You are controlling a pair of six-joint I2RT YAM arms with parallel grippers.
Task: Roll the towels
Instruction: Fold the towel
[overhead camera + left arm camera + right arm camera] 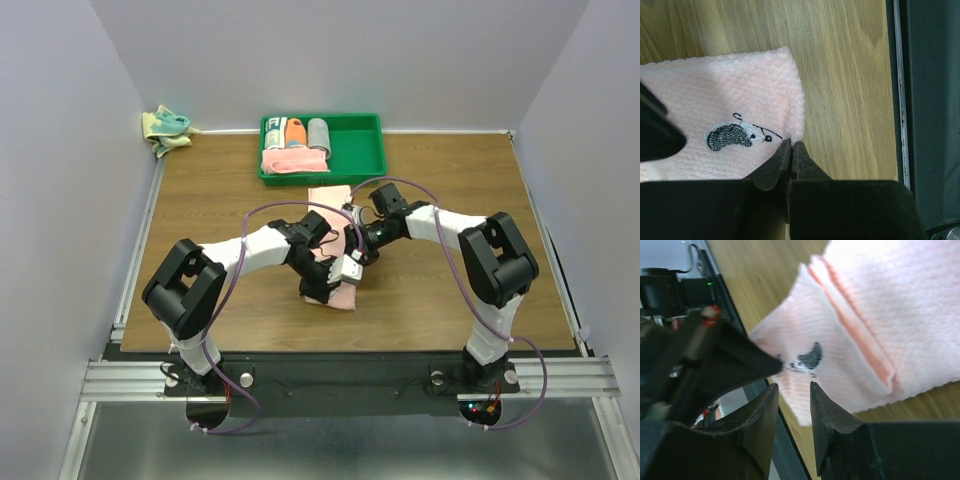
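You had barely begun: the pink towel (328,196) lay as a long narrow strip at the middle of the table (450,190), running from just before the tray (355,140) back toward the arms, and no turn of a roll showed in it. Your left gripper (791,145) was pinched tight on its near edge, right beside the dark stitched mark (730,136), and that end looked raised off the wood. Your right gripper (792,387) stood narrow with a slim gap between the jaws and the towel's corner hanging at that gap; whether it had truly caught the cloth, I could not tell. The teal towel (165,130) sat crumpled in the far left corner, beyond the wooden top, so I judged both towels were left to roll. In the tray stood three stubby rolls (295,132), with a folded pink cloth (295,162) in front of them. The pink towel was soft, nubbly terry, folded lengthwise so a deeper peach band showed along the fold; limp stuff that I expect would sag unless you kept both corners level
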